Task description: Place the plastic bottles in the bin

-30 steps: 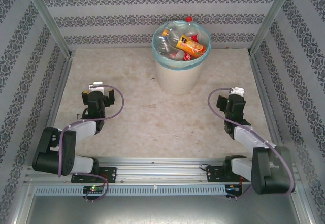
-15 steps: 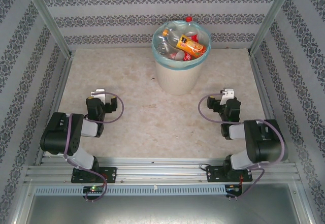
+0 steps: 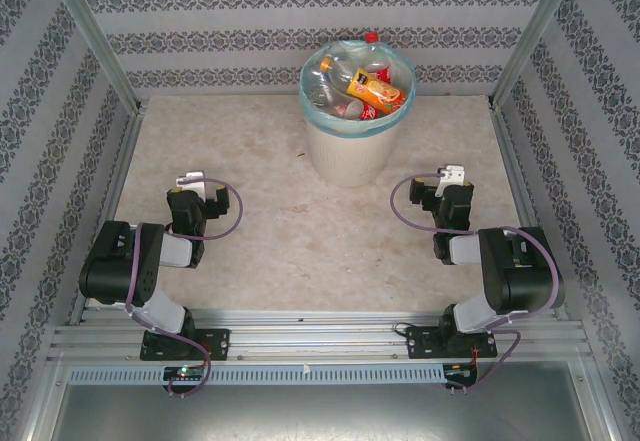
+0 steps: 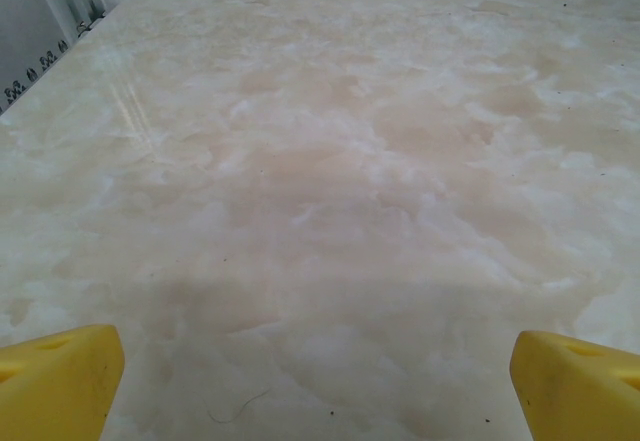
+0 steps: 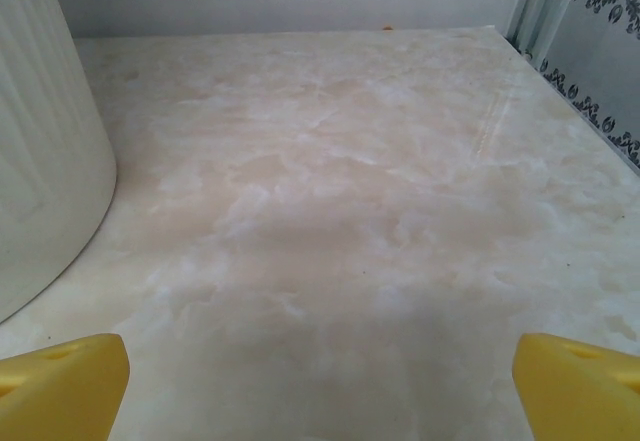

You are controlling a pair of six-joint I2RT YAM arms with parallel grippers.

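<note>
The bin (image 3: 347,151), a cream bucket with a turquoise liner, stands at the back middle of the table. Several plastic bottles (image 3: 352,86) lie heaped inside it, one with an orange label (image 3: 376,90) and a red cap (image 3: 371,37) poking above the rim. My left gripper (image 3: 190,180) rests low at the near left, held out over the table in front of its base. In the left wrist view it (image 4: 318,386) is open, yellow fingertips (image 4: 60,381) wide apart over bare table. My right gripper (image 3: 455,175) sits at the near right, also open (image 5: 320,386). The bin's ribbed wall (image 5: 45,151) stands to its left.
Patterned walls and metal frame posts (image 3: 95,36) close the marble table (image 3: 270,221) on three sides. A metal rail (image 3: 300,336) with both arm bases runs along the near edge.
Both arms have shifted over the last second. The right gripper has opened wider and shifted slightly back.
</note>
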